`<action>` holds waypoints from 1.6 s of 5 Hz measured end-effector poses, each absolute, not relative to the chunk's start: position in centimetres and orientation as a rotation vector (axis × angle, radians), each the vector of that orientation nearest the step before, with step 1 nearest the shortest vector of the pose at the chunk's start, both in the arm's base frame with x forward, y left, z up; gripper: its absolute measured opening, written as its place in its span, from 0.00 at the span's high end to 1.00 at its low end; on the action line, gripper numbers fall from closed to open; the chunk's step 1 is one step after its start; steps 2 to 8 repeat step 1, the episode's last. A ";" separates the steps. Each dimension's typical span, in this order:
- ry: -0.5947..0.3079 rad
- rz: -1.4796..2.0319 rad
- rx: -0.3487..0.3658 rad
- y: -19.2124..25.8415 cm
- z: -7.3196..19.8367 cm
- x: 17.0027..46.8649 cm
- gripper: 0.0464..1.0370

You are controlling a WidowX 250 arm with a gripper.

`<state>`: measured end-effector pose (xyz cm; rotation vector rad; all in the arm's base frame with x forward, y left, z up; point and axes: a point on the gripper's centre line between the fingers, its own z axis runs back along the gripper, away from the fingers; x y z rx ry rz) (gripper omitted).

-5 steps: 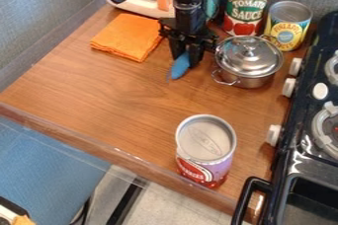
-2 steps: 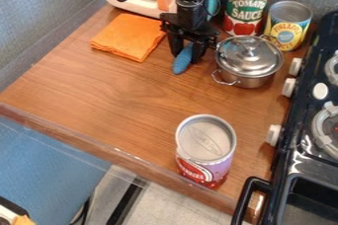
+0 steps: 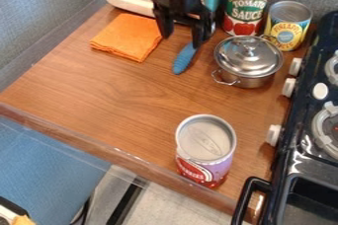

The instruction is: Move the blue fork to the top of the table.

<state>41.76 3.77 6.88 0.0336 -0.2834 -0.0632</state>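
Blue fork (image 3: 183,61), one: on the far part of the desk (image 3: 112,100), aslant, between the cloth and the pot, its upper end partly hidden behind the gripper. Black gripper (image 3: 182,37), one: above the fork, pointing down, fingers spread apart, holding nothing; whether one finger touches the fork, cannot tell. Orange cloth (image 3: 129,36), folded: on the desk, to the left of the fork in the view. Steel pot (image 3: 247,63), lidded, with loop handles: just right of the fork. Red can (image 3: 245,7), upright: behind the pot. Yellow can (image 3: 288,25), upright: beside the red can, also behind the pot. Purple-and-red can (image 3: 206,150), upright, pale lid: near the desk's front edge, well apart from the fork. Black stove (image 3: 310,152), with white knobs (image 3: 273,135): along the right side.
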 end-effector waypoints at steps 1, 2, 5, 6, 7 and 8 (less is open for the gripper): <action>-0.285 -0.057 0.035 4.3 7.5 41.3 0.04; -0.285 -0.057 0.035 4.3 7.5 41.3 0.04; -0.285 -0.057 0.035 4.3 7.5 41.3 0.04; -0.285 -0.057 0.035 4.3 7.5 41.3 0.04; -0.285 -0.057 0.035 4.3 7.5 41.3 0.04; -0.285 -0.057 0.035 4.3 7.5 41.3 0.04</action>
